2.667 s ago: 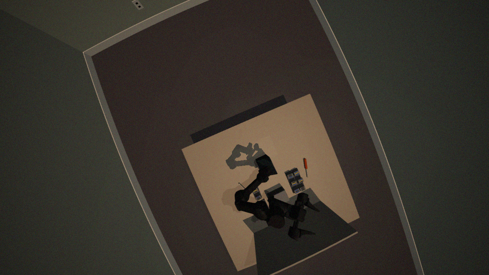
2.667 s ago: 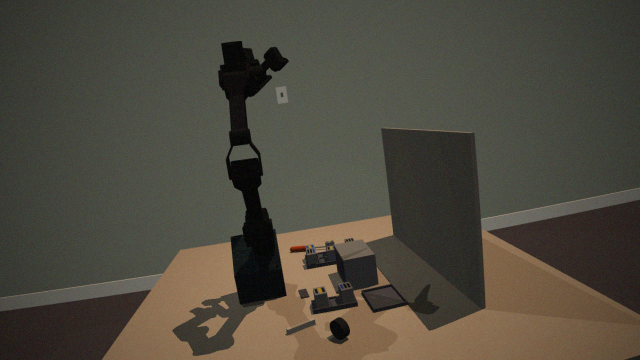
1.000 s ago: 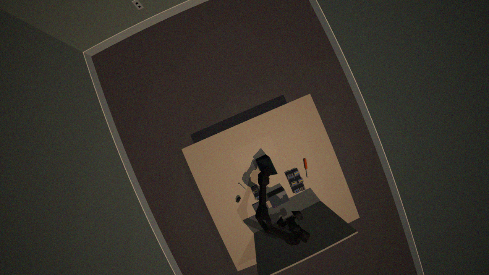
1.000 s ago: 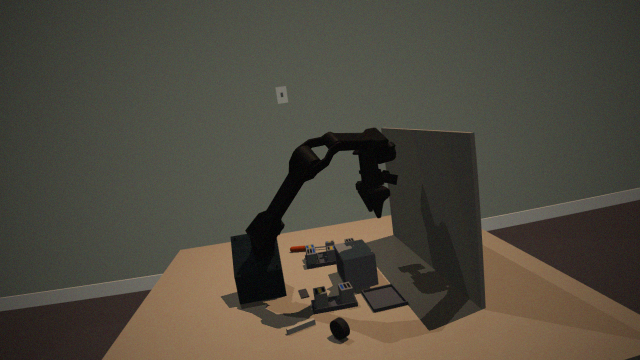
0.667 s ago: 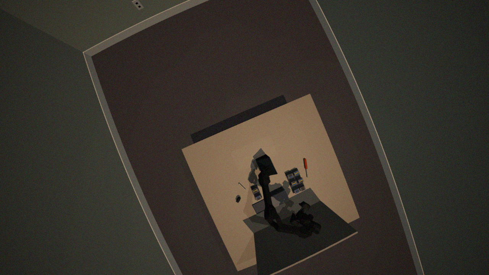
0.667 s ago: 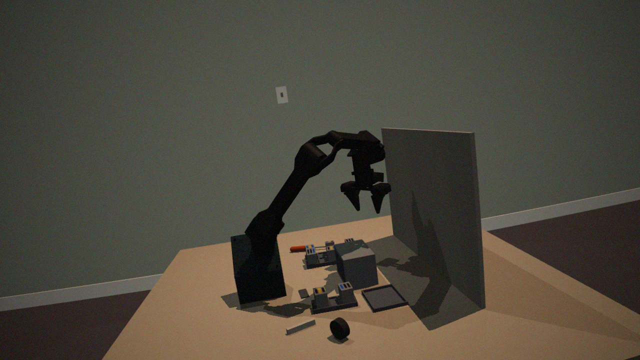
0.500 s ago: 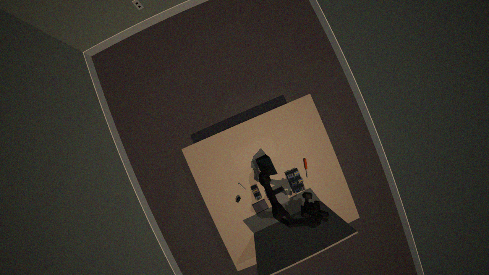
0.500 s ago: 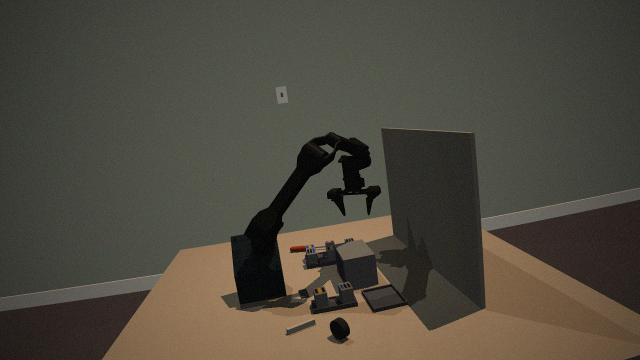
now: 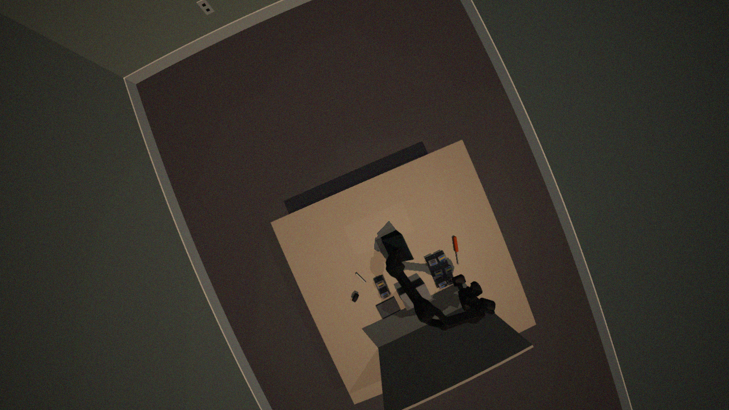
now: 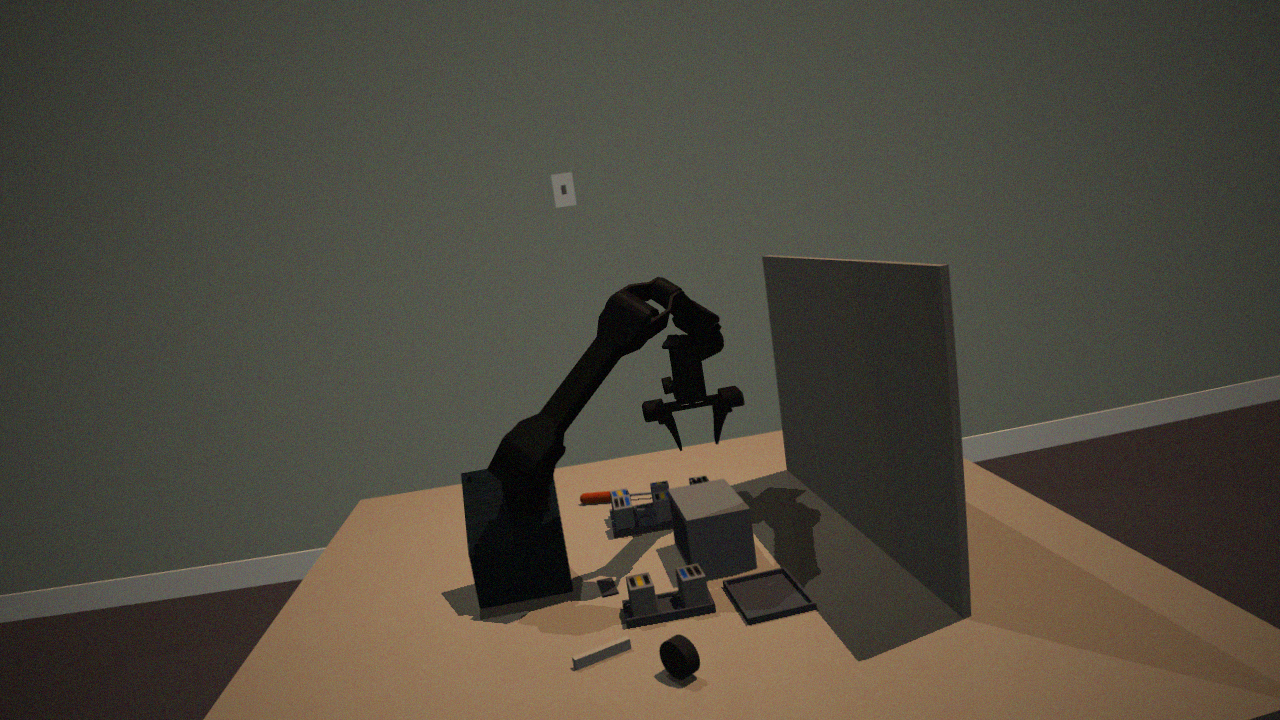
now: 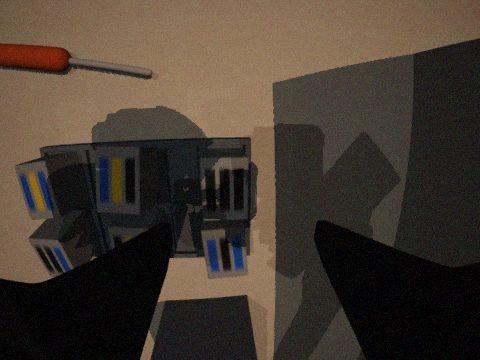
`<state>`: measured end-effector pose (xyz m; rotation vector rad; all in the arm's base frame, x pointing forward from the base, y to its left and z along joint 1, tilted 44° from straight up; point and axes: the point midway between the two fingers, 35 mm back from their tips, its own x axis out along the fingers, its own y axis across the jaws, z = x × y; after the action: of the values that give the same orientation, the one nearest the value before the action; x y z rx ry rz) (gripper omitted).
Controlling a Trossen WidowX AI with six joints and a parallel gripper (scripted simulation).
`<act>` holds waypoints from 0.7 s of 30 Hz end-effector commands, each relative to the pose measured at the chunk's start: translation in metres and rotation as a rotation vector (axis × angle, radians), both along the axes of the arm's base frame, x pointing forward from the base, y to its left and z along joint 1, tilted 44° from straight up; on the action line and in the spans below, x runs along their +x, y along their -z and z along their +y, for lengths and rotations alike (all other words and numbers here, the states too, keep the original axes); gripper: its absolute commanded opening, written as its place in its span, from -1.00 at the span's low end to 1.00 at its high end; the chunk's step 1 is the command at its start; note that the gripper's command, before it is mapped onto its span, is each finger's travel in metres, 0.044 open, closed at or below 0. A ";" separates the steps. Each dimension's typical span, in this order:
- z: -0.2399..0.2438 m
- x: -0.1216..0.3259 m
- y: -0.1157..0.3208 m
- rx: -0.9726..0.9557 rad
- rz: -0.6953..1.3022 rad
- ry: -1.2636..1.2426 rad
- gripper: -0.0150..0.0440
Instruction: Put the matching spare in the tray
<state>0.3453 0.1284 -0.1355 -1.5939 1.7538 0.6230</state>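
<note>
I have the hand (image 10: 693, 428) hanging high over the counter (image 10: 1029, 626), fingers pointing down, parted and gripping nothing. Below it on the wrist camera sits the cluster of spares (image 11: 143, 196), their striped labels facing up (blue, yellow and black bars), near an orange-handled screwdriver (image 11: 67, 60). The grey mounted unit (image 10: 713, 526) stands just this side of them, and the dark tray (image 10: 768, 594) lies beside the unit, near the upright panel (image 10: 868, 429).
</note>
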 end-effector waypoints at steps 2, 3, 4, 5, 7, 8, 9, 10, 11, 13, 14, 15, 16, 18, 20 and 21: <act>-0.013 -0.006 0.013 -0.018 0.029 -0.003 0.53; -0.013 -0.006 0.013 -0.018 0.029 -0.003 0.53; -0.013 -0.006 0.013 -0.018 0.029 -0.003 0.53; -0.013 -0.006 0.013 -0.018 0.029 -0.003 0.53; -0.014 -0.006 0.014 -0.018 0.029 -0.003 0.53; -0.014 -0.006 0.015 -0.018 0.029 -0.003 0.53; -0.015 -0.006 0.015 -0.018 0.029 -0.003 0.53; -0.016 -0.006 0.016 -0.018 0.029 -0.003 0.53; -0.017 -0.006 0.018 -0.018 0.029 -0.003 0.53; -0.019 -0.005 0.020 -0.018 0.029 -0.003 0.53; -0.020 -0.005 0.021 -0.018 0.029 -0.003 0.53; -0.021 -0.005 0.023 -0.018 0.029 -0.003 0.53; -0.022 -0.005 0.024 -0.018 0.029 -0.003 0.53; -0.025 -0.005 0.026 -0.018 0.029 -0.003 0.53; -0.027 -0.005 0.029 -0.018 0.029 -0.003 0.53; -0.028 -0.005 0.030 -0.018 0.029 -0.003 0.53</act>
<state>0.3428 0.1059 -0.1611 -1.5984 1.7728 0.6300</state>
